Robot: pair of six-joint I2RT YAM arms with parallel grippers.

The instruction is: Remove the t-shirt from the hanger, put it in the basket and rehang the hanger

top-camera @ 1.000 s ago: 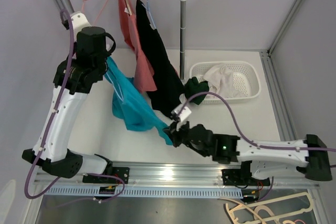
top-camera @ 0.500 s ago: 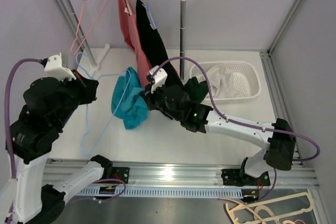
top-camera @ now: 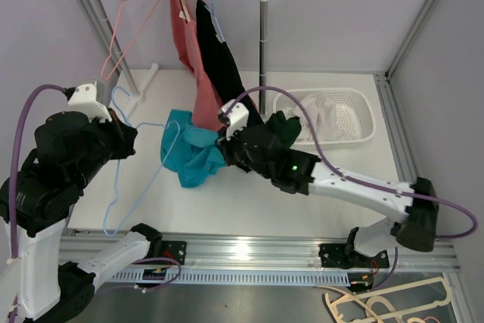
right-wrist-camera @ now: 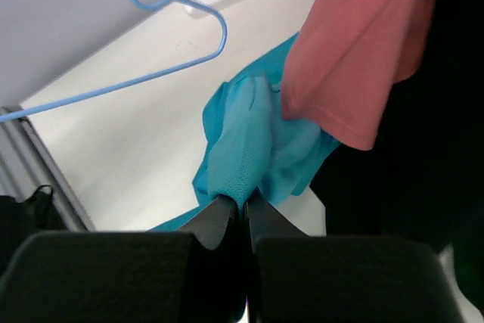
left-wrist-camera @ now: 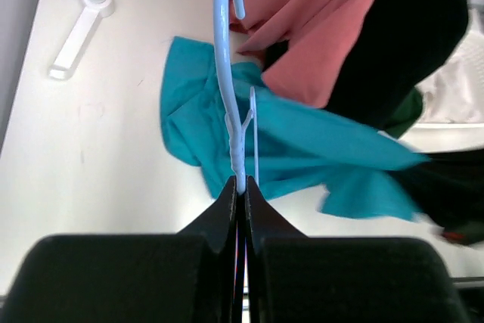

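The teal t-shirt (top-camera: 190, 158) lies bunched on the table under the rack; it also shows in the left wrist view (left-wrist-camera: 302, 149). My right gripper (top-camera: 220, 144) is shut on a fold of the t-shirt (right-wrist-camera: 242, 149) at its right side. My left gripper (top-camera: 125, 131) is shut on the light blue wire hanger (top-camera: 144, 187), gripping its neck (left-wrist-camera: 239, 172) and holding it tilted to the left of the shirt. One corner of the hanger overlaps the shirt's top edge; I cannot tell whether it is still inside the cloth. In the right wrist view the hanger (right-wrist-camera: 151, 77) shows bare.
A clothes rack (top-camera: 262, 35) stands at the back with a red shirt (top-camera: 198, 73), a black shirt (top-camera: 234, 104) and an empty pink hanger (top-camera: 132, 5). A white basket (top-camera: 364, 115) with white cloth sits at the right, a dark green cloth (top-camera: 283, 126) beside it.
My left arm has moved toward the front with the hanger, pulling it away from the t-shirt. My right gripper has moved up onto the t-shirt, closed on it and drawn it slightly left.
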